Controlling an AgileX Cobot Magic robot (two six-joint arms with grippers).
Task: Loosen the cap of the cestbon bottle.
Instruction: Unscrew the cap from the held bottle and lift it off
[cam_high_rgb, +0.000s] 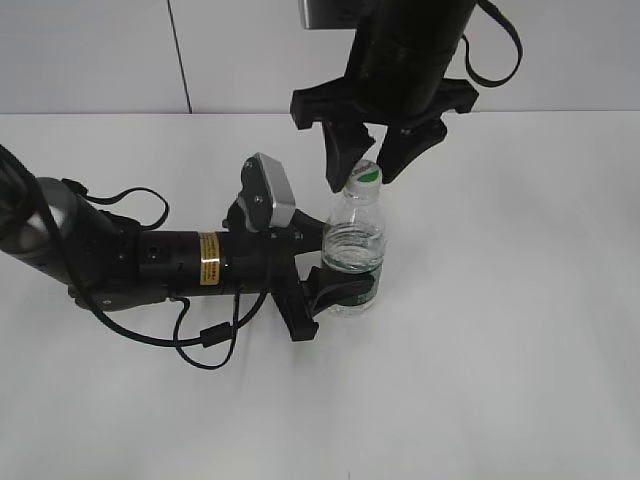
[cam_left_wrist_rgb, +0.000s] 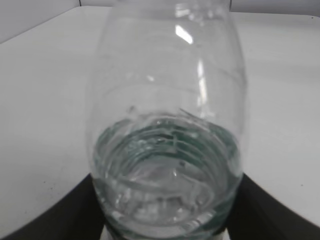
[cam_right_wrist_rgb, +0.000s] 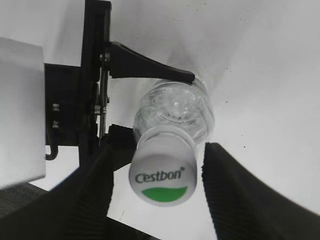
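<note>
The right gripper (cam_right_wrist_rgb: 157, 192) hangs spread wide around the cap (cam_right_wrist_rgb: 162, 170), touching neither side, so it should centre, close squarely on the cap's wall and then twist, while the left gripper (cam_high_rgb: 335, 285) clamps the upright cestbon bottle (cam_high_rgb: 353, 250) on the table (cam_high_rgb: 520, 350).

Cestbon bottle (cam_high_rgb: 354, 250) stands upright on the table (cam_high_rgb: 500, 350), near its middle. Cap (cam_high_rgb: 365, 176) sits on the bottle's neck. Left hand (cam_high_rgb: 335, 285) reaches in from the left, lying low along the table, 1 finger on either side of the bottle's lower body. Right hand (cam_high_rgb: 366, 165) hangs from behind and above, its 2 fingers flanking the cap, each with a gap to it.
</note>
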